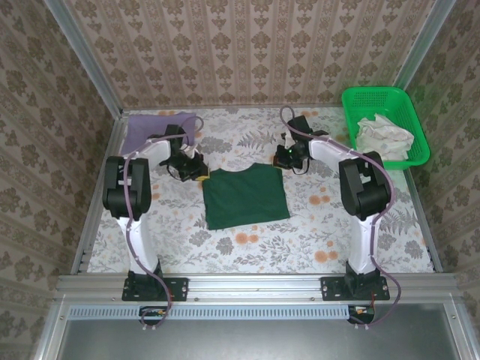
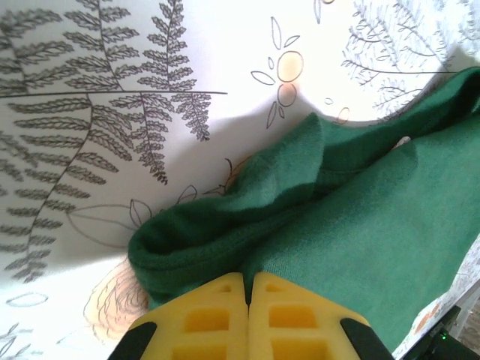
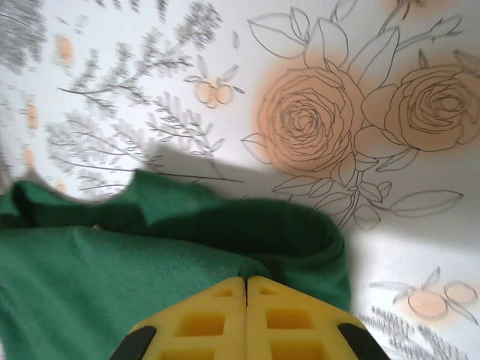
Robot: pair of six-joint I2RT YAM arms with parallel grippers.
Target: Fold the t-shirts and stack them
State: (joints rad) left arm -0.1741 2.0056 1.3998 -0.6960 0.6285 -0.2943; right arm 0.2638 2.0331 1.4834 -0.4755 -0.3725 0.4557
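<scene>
**Q:** Flowered cloth covers the table (image 1: 322,232), with grey ferns, orange roses and small fruit on white. What lies on it?

**A:** A dark green t-shirt (image 1: 246,196) lies at the middle. It is already folded to a near square, with no sleeves sticking out. A lilac t-shirt (image 1: 150,129) lies at the far left corner, partly hidden behind the left arm.

**Q:** Where are the arms?

**A:** Both reach to the green shirt's far edge. The left gripper (image 1: 199,176) is at the far left corner of the shirt and the right gripper (image 1: 282,159) at the far right corner. On each wrist camera the yellow pads (image 2: 217,315) meet with no gap. The cloth's rolled edge bunches up right at their tips, so each gripper appears pinched shut on a corner of the shirt.

**Q:** Which step is this?

**A:** It looks like a short tug to straighten the folded shirt. Both far corners are taken, and the body of the shirt lies flat on the table.

**Q:** What does the next move call for?

**A:** Probably tugging both corners together, level, and then letting them go. An uneven pull would skew the square. Stacking the green shirt with the lilac one is not yet done.

**Q:** And the surroundings?

**A:** A bright green mesh basket (image 1: 375,93) stands at the far right corner with crumpled white cloth (image 1: 382,135) inside. Beige patterned wallpaper (image 1: 247,52) closes three sides. A metal frame (image 1: 255,289) runs along the near edge, where the arm bases are bolted.
</scene>
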